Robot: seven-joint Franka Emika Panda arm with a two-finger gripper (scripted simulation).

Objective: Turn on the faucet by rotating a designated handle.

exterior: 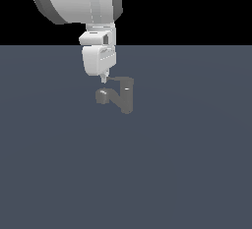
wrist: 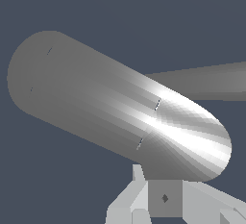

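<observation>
Jaws (exterior: 104, 79) just above faucet (exterior: 126, 95)

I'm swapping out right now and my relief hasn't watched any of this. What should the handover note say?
Hand: just above the faucet, fingertips at the end of the handle on the exterior view's left; open or shut cannot be told, and contact is unclear.
Faucet: upright on the floor, spout head pointing to the exterior view's left, below the hand.
Done: approach to the handle.
Left: engage the handle and rotate it to turn the water on.
</observation>
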